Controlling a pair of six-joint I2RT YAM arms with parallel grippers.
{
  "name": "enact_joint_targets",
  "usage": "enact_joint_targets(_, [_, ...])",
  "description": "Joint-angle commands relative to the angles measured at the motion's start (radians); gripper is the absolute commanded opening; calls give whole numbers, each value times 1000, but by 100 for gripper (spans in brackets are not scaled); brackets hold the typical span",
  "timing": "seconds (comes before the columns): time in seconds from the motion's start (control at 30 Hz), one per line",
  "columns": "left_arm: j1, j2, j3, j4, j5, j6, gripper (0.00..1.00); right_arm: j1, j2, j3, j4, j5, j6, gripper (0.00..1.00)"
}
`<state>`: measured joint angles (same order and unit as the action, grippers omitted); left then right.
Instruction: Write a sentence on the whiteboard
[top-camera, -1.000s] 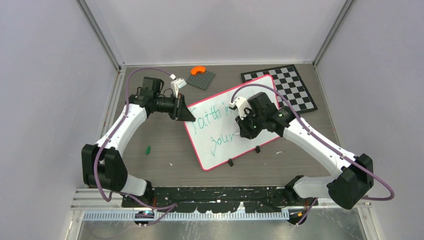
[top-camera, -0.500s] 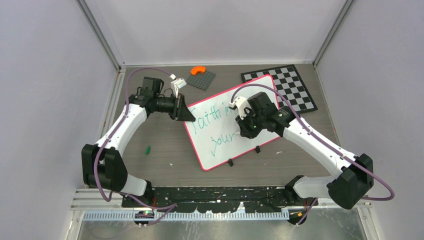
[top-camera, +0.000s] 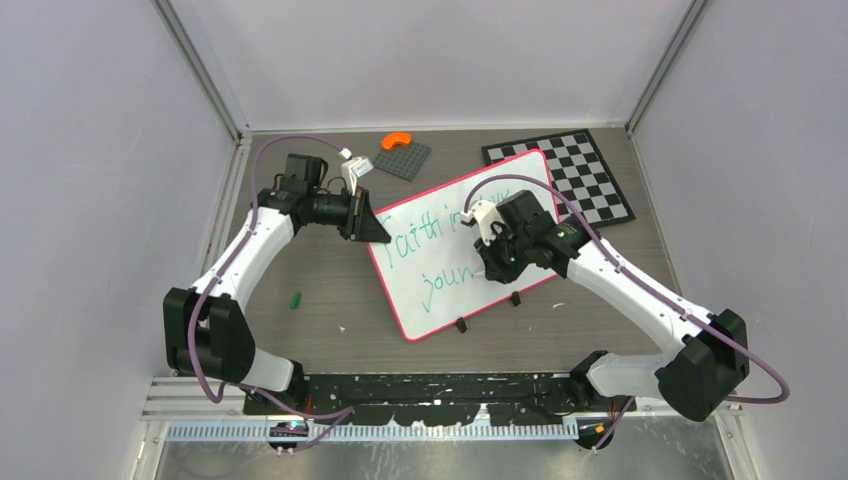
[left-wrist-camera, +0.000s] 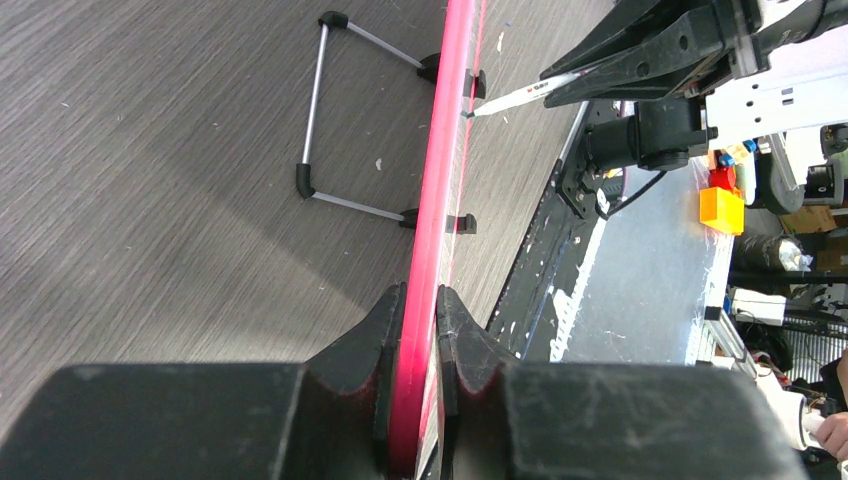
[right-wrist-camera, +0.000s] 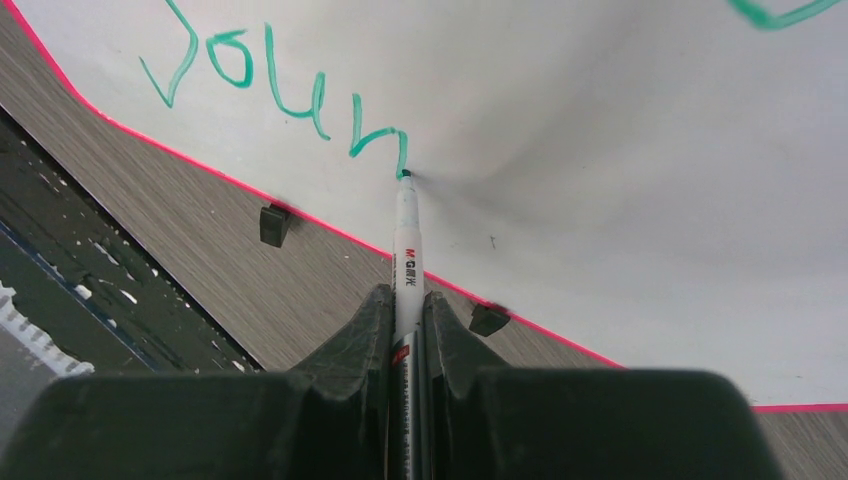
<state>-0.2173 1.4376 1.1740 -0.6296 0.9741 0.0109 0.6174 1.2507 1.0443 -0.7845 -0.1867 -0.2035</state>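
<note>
The table's near edge lies on the near side of the whiteboard (top-camera: 420, 306), a large flat white rectangular board with rounded corners and a thin red-pink rim, which sits skewed at the table centre. Two small black clips (right-wrist-camera: 272, 224) sit on the whiteboard's near rim. Just beyond them, over the whiteboard's near-right part, the right gripper (right-wrist-camera: 405, 300) is closed tightly on a slim white-barrelled marker (right-wrist-camera: 407, 230). Its green tip touches the whiteboard face at the end of the last stroke. The sentence (top-camera: 447, 281), thin green handwritten lettering, stands unfinished: the lower line reads "joun", and the upper line is partly hidden by the right arm. At the whiteboard's left edge, the left gripper (left-wrist-camera: 420, 300) pinches the rim between nearly closed fingers. The left wrist view shows this edge-on, with a thin wire bracket (left-wrist-camera: 315, 130) on the whiteboard's back side. A small green object (top-camera: 296, 299), possibly a cap, lies well apart to the left of the whiteboard. A black-and-white checkered board (top-camera: 590, 180) lies just beyond the whiteboard's far-right corner. A dark grey studded plate (top-camera: 408, 160) carrying an orange curved piece (top-camera: 397, 140) lies beyond its far edge. The whiteboard is probably light, thin and fairly stiff, with a slick face that offers no purchase and smears fresh ink. Take hold at the rim only, and expect it to slide under pen pressure unless the rim is clamped.
</note>
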Motion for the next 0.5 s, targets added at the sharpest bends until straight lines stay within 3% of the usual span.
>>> enact_joint_targets(0.0, [-5,28,10,-8,-117,46,0,-8,3,94,48,23,-2,0])
enact_joint_targets(0.47, [-6,34,14,-15,-119,52,0,-64,-10,49,39,33,-24,0])
